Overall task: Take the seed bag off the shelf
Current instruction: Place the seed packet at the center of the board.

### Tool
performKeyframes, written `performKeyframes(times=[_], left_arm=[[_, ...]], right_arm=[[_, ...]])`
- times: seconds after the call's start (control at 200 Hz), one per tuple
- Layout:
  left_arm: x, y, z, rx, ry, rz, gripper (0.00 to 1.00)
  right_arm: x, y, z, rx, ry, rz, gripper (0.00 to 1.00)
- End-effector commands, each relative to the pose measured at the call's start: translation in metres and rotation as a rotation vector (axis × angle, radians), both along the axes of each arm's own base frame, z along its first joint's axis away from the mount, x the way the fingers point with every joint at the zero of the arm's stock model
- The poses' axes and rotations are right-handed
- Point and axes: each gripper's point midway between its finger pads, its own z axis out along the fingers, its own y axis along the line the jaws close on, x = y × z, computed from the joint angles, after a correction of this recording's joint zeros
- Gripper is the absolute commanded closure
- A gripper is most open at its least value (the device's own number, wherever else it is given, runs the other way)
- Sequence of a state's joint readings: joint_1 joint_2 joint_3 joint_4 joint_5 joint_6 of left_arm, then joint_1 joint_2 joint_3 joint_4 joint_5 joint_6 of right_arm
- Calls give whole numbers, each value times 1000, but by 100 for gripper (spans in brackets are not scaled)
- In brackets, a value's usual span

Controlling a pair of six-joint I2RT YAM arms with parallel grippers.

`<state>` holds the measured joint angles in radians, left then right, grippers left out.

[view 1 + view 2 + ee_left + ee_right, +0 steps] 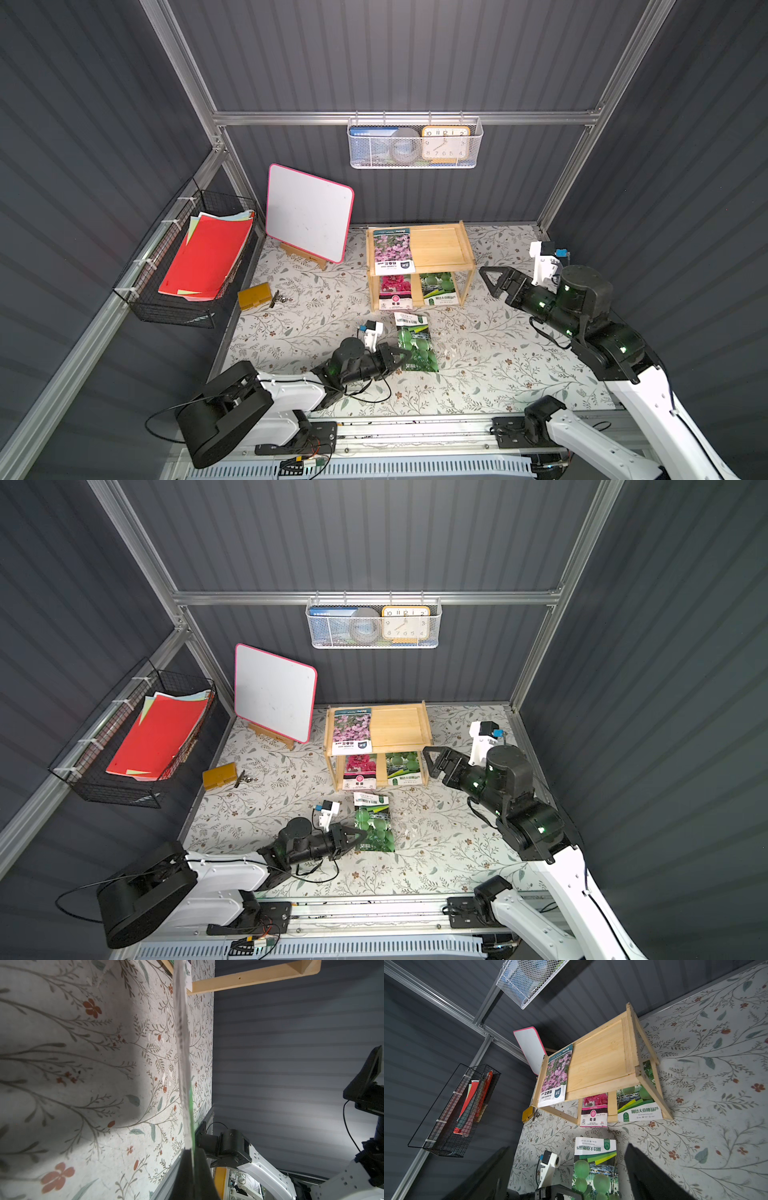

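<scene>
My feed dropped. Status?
Left claw shut on green seed bag, off the shelf. Right claw open beside shelf. Nothing blocking.

The green seed bag [595, 1165] is off the shelf [600, 1061], near its front.

Left arm [286, 390]: I stretched low and forward, my left gripper [400, 358] turned on its side, jaws pinched tight on the edge of the green seed bag [417, 347]. Right arm [602, 332]: raised, elbow bent, wrist angled inward, my right gripper [491, 279] with jaws spread wide, gripping nothing.
</scene>
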<state>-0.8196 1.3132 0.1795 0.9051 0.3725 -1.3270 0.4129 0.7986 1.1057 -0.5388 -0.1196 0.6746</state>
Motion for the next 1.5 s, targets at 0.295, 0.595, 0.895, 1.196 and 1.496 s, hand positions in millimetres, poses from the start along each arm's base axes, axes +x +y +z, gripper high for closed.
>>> performKeyframes(times=[0.295,0.595,0.895,1.196,1.496], left_arm=[[-3,-3,-32,66,17,-35,100],[-4,-1,-74,140,134,-15,100],[-6,2,-88,193,187,-12,56],[2,25,-76,401,157,42,22],[9,44,-62,560,140,85,7]], right_arm=[[3,3,-8,11,9,12,9],[4,5,-13,14,19,19,9],[2,3,-16,16,23,16,9],[3,3,-18,20,22,15,9],[4,5,-27,24,34,20,9]])
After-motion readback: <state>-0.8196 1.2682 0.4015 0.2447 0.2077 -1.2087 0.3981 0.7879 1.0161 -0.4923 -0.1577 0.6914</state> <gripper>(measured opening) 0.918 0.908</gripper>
